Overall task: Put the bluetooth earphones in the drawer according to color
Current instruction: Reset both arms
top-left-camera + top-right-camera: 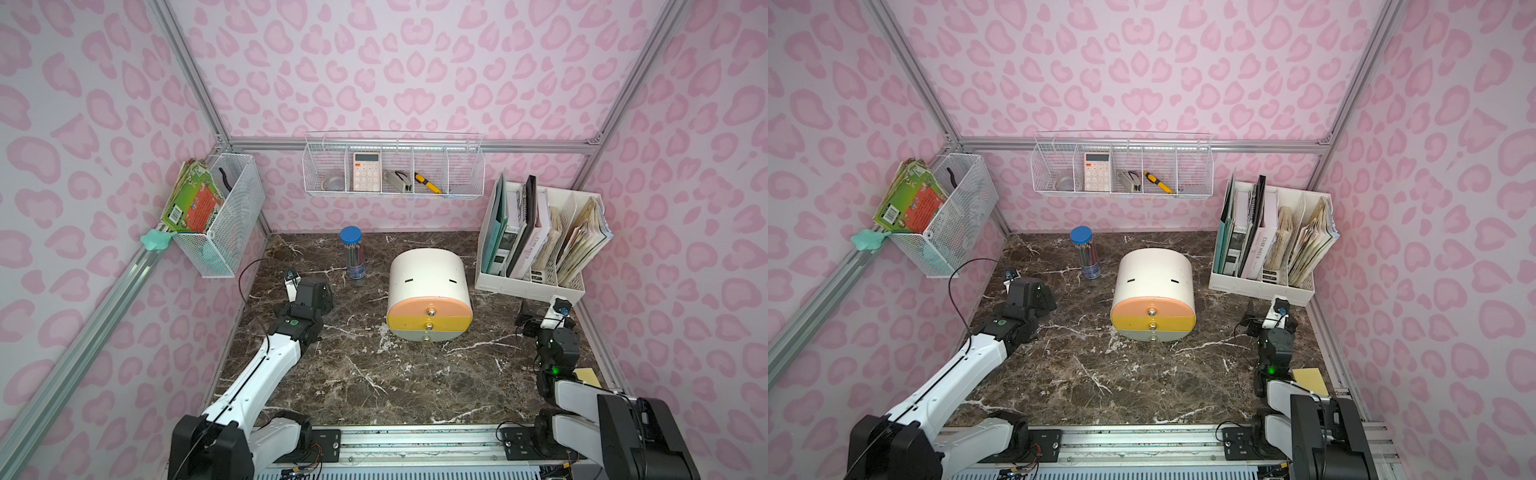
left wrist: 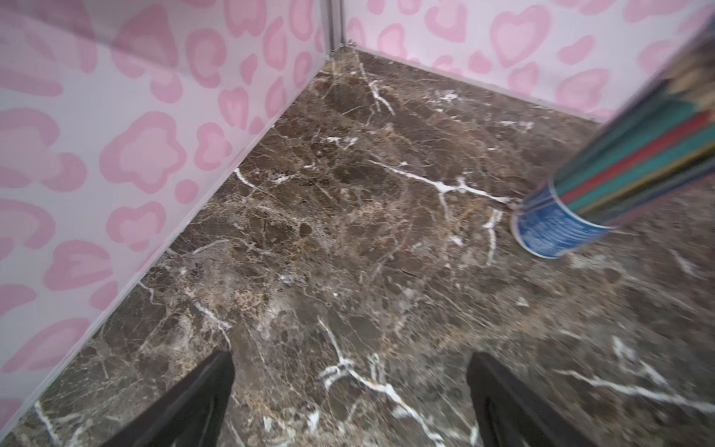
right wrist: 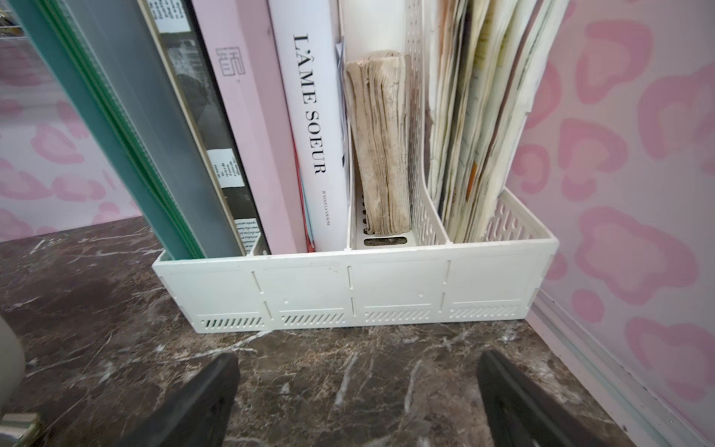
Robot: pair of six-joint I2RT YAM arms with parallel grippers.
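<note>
Looks done tbh: no bluetooth earphones in sight, the drawer (image 1: 429, 311) between the grippers fully shut, left gripper (image 2: 350, 362) and right gripper (image 3: 358, 362) both spread wide, empty.

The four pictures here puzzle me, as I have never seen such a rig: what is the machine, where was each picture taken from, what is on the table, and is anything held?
The machine is two robot arms at a marble table. Both top views look down on the whole scene from overhead. Each other picture comes from a camera on one arm's wrist; the black prongs in it are that arm's pincers. The left gripper faces a bare corner beside a tube of pencils. The right gripper faces a white file rack of books. Both are open and hold nothing. In the middle stands a white cabinet with three drawers, all shut. No earphones show in any picture.
</note>
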